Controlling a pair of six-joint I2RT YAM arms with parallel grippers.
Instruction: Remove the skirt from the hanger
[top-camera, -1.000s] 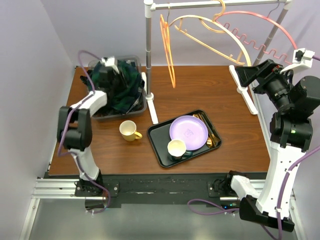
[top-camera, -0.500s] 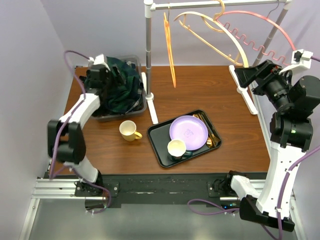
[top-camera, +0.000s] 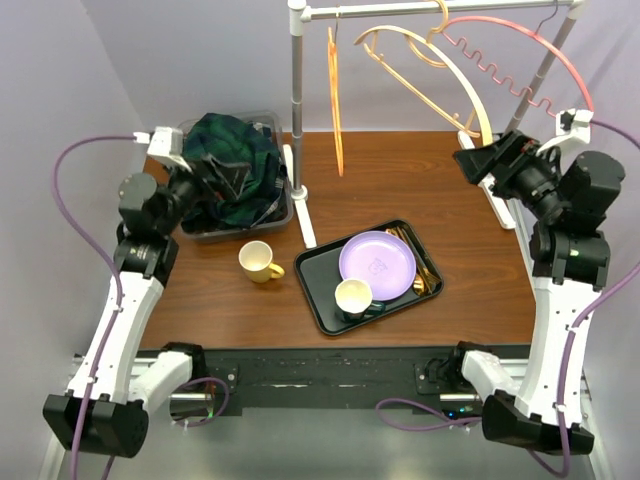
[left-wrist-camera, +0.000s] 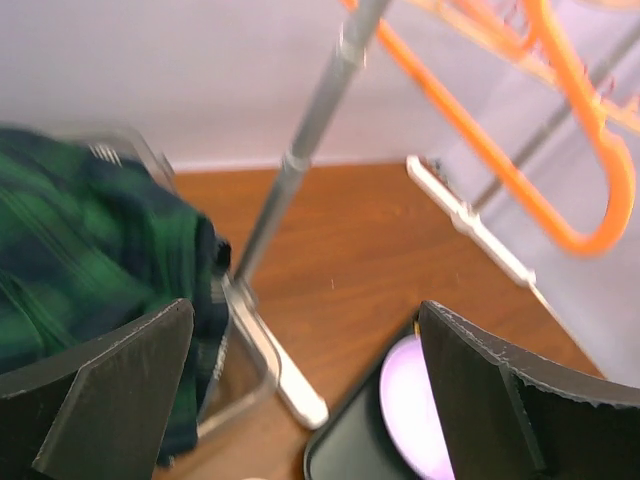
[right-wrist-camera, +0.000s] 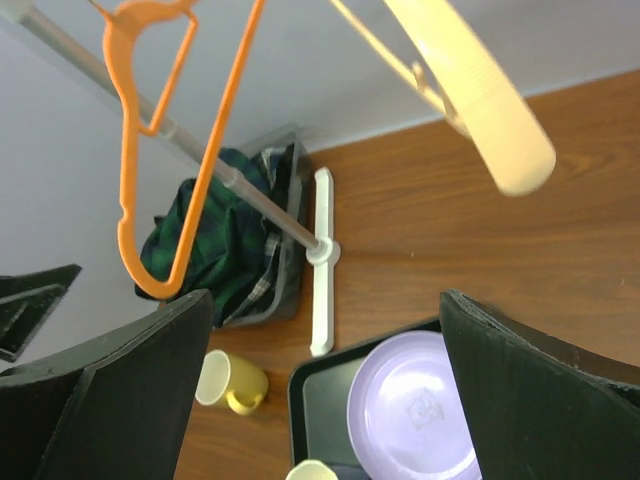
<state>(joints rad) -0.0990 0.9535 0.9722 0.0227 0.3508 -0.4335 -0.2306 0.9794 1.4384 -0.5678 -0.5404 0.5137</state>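
The dark green plaid skirt (top-camera: 236, 166) lies bunched in a grey bin (top-camera: 283, 212) at the back left, free of any hanger. It also shows in the left wrist view as the skirt (left-wrist-camera: 70, 255) and in the right wrist view as the skirt (right-wrist-camera: 215, 240). The bare orange hanger (top-camera: 335, 100) hangs from the rail, and both wrist views show this hanger (left-wrist-camera: 565, 130) (right-wrist-camera: 175, 160). My left gripper (top-camera: 196, 176) (left-wrist-camera: 305, 320) is open and empty at the bin's left edge. At the right, my right gripper (top-camera: 480, 160) (right-wrist-camera: 325, 300) is raised, open and empty.
A cream hanger (top-camera: 440, 70) and a pink hanger (top-camera: 510, 55) hang on the same rack, whose pole (top-camera: 297, 110) stands beside the bin. A black tray (top-camera: 322, 292) holds a purple plate (top-camera: 378, 264) and a cup (top-camera: 353, 297). A yellow mug (top-camera: 260, 262) is near the bin.
My left gripper has opened, let go of the skirt and drawn back left from the bin. The orange hanger has swung edge-on. The right arm has shifted slightly left and down.
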